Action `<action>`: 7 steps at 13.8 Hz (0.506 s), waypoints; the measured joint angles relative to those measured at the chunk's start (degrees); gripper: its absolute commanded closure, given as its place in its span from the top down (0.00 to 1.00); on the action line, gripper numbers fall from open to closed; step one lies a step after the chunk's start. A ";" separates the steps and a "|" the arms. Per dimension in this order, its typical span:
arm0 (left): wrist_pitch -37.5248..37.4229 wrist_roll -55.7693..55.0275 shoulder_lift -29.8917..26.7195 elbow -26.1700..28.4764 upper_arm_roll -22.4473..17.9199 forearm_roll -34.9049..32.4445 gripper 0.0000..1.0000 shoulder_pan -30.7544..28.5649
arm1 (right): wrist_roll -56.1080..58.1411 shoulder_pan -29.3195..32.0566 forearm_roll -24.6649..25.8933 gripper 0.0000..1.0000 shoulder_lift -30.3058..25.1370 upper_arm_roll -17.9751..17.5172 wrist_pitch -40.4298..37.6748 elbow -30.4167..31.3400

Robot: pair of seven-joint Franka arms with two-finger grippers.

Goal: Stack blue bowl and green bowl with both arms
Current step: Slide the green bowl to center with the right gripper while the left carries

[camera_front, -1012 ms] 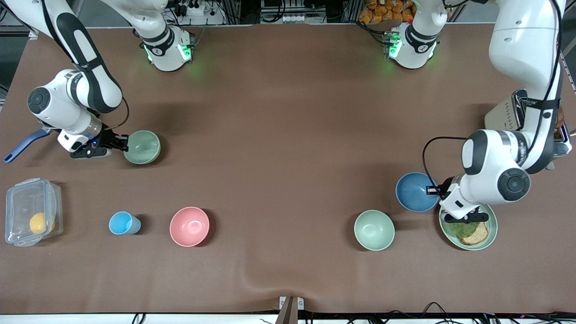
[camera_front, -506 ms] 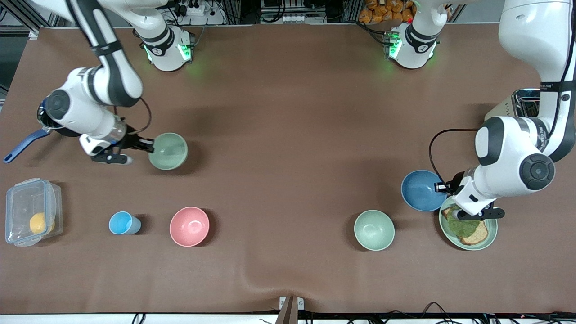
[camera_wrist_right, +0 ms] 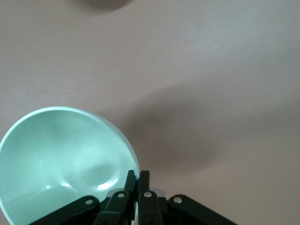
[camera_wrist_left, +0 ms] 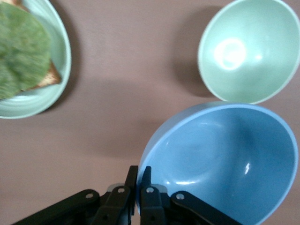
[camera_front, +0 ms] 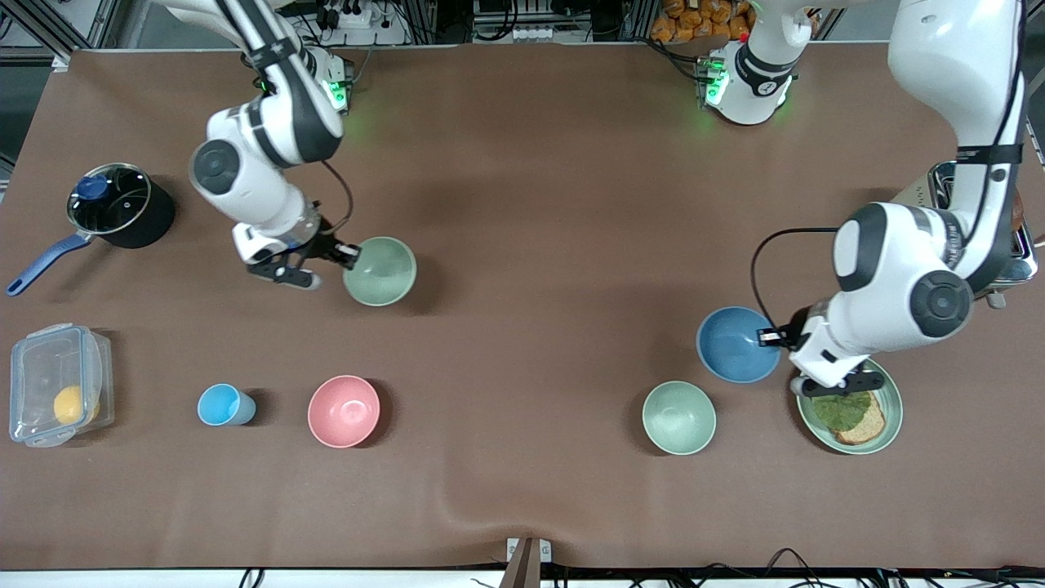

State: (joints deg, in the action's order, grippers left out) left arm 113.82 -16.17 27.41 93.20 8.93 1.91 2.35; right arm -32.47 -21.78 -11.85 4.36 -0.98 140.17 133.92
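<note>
My left gripper (camera_front: 772, 336) (camera_wrist_left: 139, 174) is shut on the rim of the blue bowl (camera_front: 737, 345) (camera_wrist_left: 225, 159) and holds it above the table, beside the green plate (camera_front: 892, 420). My right gripper (camera_front: 351, 257) (camera_wrist_right: 137, 179) is shut on the rim of a green bowl (camera_front: 380, 271) (camera_wrist_right: 61, 159) and holds it over the table toward the right arm's end. A second green bowl (camera_front: 679, 417) (camera_wrist_left: 248, 49) stands on the table, nearer to the front camera than the blue bowl.
The green plate (camera_wrist_left: 61, 61) holds toast with greens (camera_front: 851, 412). A pink bowl (camera_front: 344, 411), a light-blue cup (camera_front: 222, 405) and a clear box (camera_front: 55, 384) with an orange stand toward the right arm's end. A pot (camera_front: 114, 204) and a toaster (camera_front: 947, 192) sit near the table's ends.
The right arm has carried its green bowl toward the table's middle, uncovering the pot. The left arm has moved the blue bowl slightly toward the middle.
</note>
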 measured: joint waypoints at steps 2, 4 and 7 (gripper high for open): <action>0.00 -2.69 -0.04 0.00 1.71 0.00 0.00 0.15 | -7.11 -5.01 -0.05 0.00 1.57 0.00 3.73 0.08; 0.03 -4.63 -0.17 -0.21 2.90 0.02 0.00 0.16 | -13.21 -9.82 -0.07 0.00 4.28 0.01 8.17 0.14; 0.03 -7.72 -0.38 -0.54 5.27 0.59 0.00 0.18 | -20.29 -15.20 -0.08 0.00 7.28 0.01 11.96 -0.11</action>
State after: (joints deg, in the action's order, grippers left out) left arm 113.85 -23.88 27.03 92.66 14.20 2.50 2.52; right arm -52.77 -36.98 -11.93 11.63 -0.96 152.13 133.81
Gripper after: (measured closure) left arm 0.943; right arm 0.960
